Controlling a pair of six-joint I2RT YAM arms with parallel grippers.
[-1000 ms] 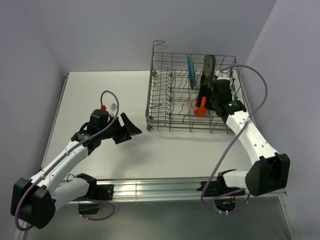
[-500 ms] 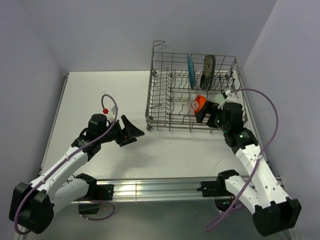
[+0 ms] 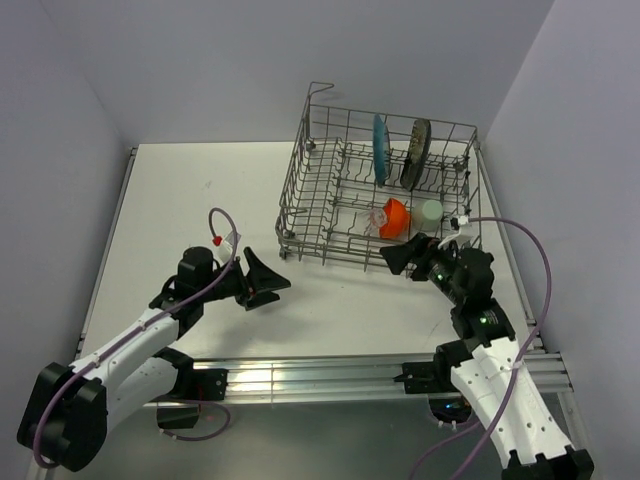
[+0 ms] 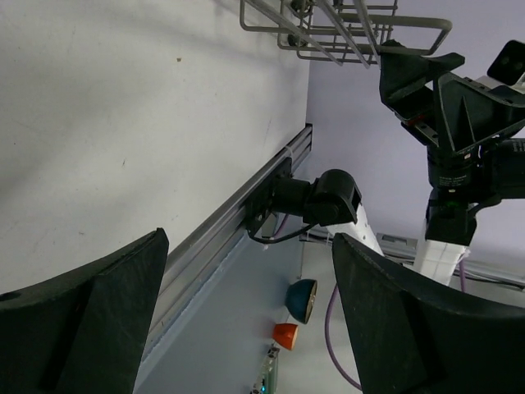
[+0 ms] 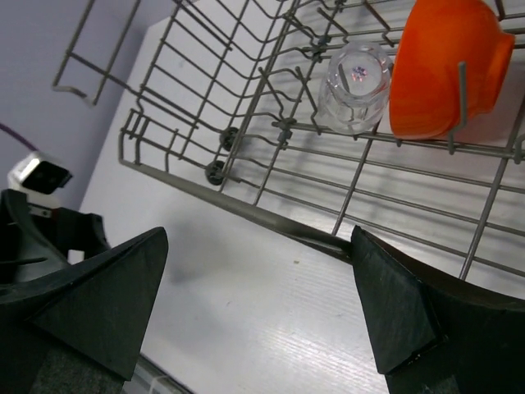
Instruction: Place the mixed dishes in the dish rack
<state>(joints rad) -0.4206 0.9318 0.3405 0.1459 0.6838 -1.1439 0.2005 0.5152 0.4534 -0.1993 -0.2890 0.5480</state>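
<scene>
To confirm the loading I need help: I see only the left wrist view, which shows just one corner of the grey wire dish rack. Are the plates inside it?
Observer: Yes. A teal scalloped round plate and a black plate stand on edge between tines at the far side of the grey wire dish rack.
Operator: And the bowl?
Observer: An orange-red bowl sits in the near row, with a small clear glass close beside it.
Operator: The cup?
Observer: A pale green cup stands on the bowl's right in the top view.
</scene>
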